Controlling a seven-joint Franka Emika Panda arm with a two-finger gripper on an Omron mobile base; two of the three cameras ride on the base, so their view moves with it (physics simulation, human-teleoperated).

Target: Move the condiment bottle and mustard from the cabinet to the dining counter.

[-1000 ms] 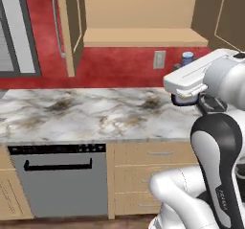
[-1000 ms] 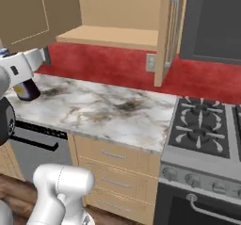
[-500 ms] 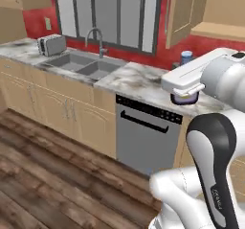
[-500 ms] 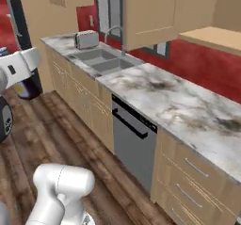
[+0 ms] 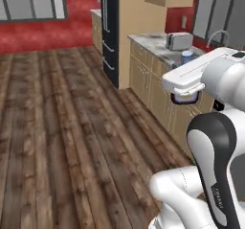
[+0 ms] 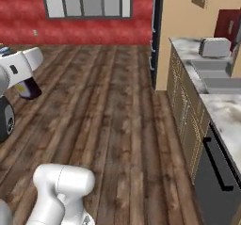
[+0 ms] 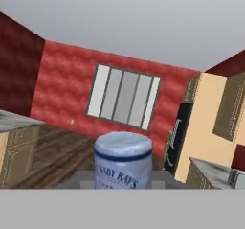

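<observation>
Pincer (image 5: 186, 97) apparently grips condiment bottle (image 7: 123, 160) over open wooden floor (image 5: 62, 127).

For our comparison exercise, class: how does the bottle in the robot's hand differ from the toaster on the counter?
The bottle is carried in the hand, above the wooden floor; the toaster stands on the marble counter. The bottle is round with a pale cap; the toaster is a boxy silver-grey block. Both are upright.
</observation>
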